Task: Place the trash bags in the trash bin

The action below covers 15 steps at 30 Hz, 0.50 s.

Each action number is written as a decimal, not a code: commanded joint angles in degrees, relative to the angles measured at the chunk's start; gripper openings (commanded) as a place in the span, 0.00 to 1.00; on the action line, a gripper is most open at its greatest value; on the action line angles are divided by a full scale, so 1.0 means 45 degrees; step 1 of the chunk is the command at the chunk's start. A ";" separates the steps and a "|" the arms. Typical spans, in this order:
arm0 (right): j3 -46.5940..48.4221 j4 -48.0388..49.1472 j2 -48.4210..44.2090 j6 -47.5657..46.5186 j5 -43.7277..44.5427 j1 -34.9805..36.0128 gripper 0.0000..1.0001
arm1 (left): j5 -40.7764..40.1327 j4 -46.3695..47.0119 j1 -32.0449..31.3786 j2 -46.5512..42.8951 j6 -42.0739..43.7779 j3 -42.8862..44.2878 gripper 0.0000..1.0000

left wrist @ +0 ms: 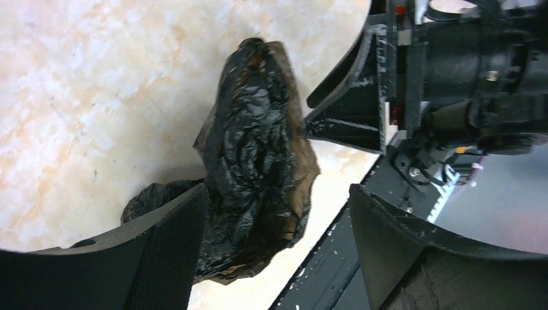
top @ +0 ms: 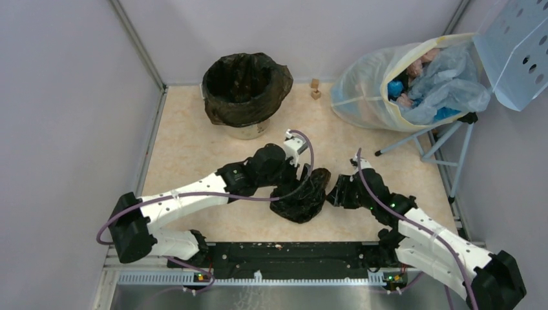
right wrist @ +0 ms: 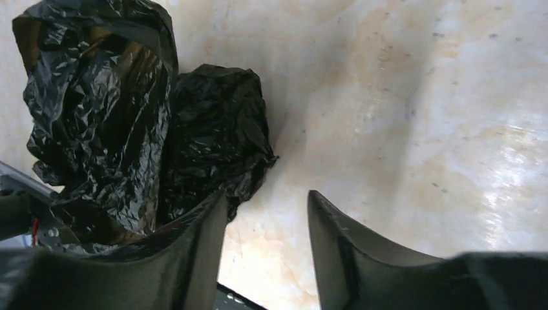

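Both arms – white links, blk joints & hands, purple cables along each.

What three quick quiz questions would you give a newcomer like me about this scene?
1. True or false: the black trash bag is already inside the trash bin.
2. Where is the bag? A) on the table, between the left gripper and right gripper; B) draped over the bin's rim; C) lifted in the air.
3. Fill in: the right gripper's open fingers hold ____.
Key: 1 false; 2 A; 3 nothing.

Lab cell: grey panel walls.
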 commanded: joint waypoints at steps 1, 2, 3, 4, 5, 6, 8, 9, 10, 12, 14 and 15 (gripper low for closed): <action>-0.0196 0.2993 0.0823 0.0288 -0.1390 0.0142 0.53 | -0.0882 -0.0218 -0.0005 0.0553 -0.0564 0.0550 0.84; -0.0229 0.3454 0.1027 0.0211 -0.1789 0.0133 0.58 | -0.0700 -0.0115 -0.0006 0.0596 -0.0666 0.0510 0.86; -0.0253 0.3897 0.1236 0.0142 -0.2188 0.0132 0.61 | -0.0548 -0.0024 0.0009 0.0653 -0.0765 0.0471 0.90; -0.0273 0.4228 0.1447 0.0097 -0.2391 0.0141 0.62 | -0.0539 -0.0006 0.0006 0.0682 -0.0865 0.0432 0.91; -0.0251 0.4488 0.1642 0.0048 -0.2466 0.0140 0.62 | -0.0658 -0.0057 0.0005 0.0695 -0.0943 0.0393 0.92; -0.0236 0.4519 0.1884 -0.0027 -0.2485 0.0135 0.62 | -0.0875 -0.0093 0.0012 0.0684 -0.0997 0.0322 0.92; -0.0083 0.4524 0.2449 -0.0216 -0.2297 0.0143 0.60 | -0.1263 -0.0268 0.0075 0.0660 -0.1478 0.0140 0.93; -0.0066 0.4868 0.2739 -0.0331 -0.2178 0.0138 0.58 | -0.1273 -0.0236 0.0204 0.0646 -0.1569 -0.0019 0.93; -0.0059 0.5075 0.2998 -0.0404 -0.2151 0.0137 0.55 | -0.1211 -0.0118 0.0386 0.0600 -0.1656 -0.0220 0.93; -0.0021 0.5442 0.3501 -0.0484 -0.2284 0.0143 0.41 | -0.0539 0.0321 0.0811 0.0398 -0.1842 -0.0717 0.92; 0.0081 0.5649 0.3750 -0.0487 -0.2478 0.0143 0.26 | -0.0275 0.0723 0.1150 0.0161 -0.1931 -0.1151 0.90; 0.0135 0.5646 0.3717 -0.0484 -0.2569 0.0138 0.17 | -0.0327 0.0747 0.1264 0.0029 -0.1924 -0.1257 0.89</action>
